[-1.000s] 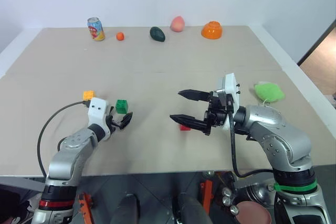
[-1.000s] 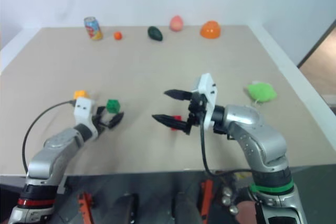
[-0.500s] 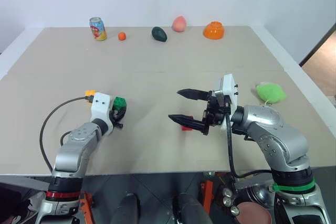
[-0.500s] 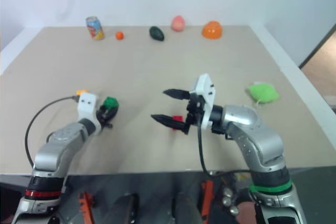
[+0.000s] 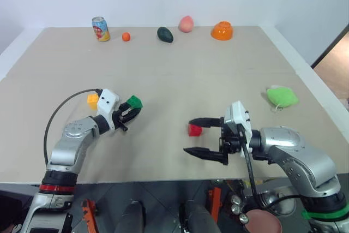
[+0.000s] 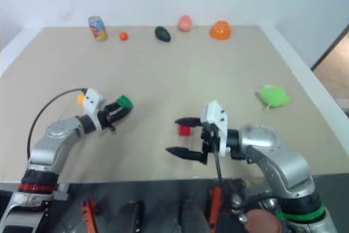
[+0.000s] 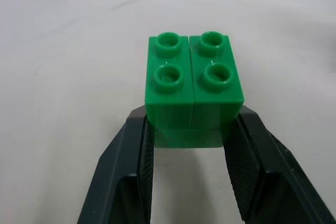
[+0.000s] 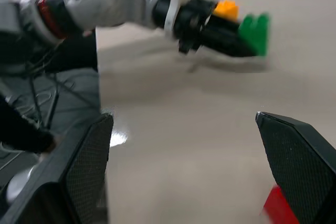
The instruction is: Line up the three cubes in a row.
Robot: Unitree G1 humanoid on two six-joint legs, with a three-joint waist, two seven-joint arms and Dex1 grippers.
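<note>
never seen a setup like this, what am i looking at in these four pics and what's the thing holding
It is a two-armed humanoid robot at a table. Two pictures come from cameras in its head, looking down over its arms; the other two from a camera on each wrist. The left gripper is shut on the green cube. The right gripper is open and holds nothing, with the red cube near its fingers. The yellow-orange cube lies by the left arm. Farther off are a can, an orange bowl and a green plush toy.
</note>
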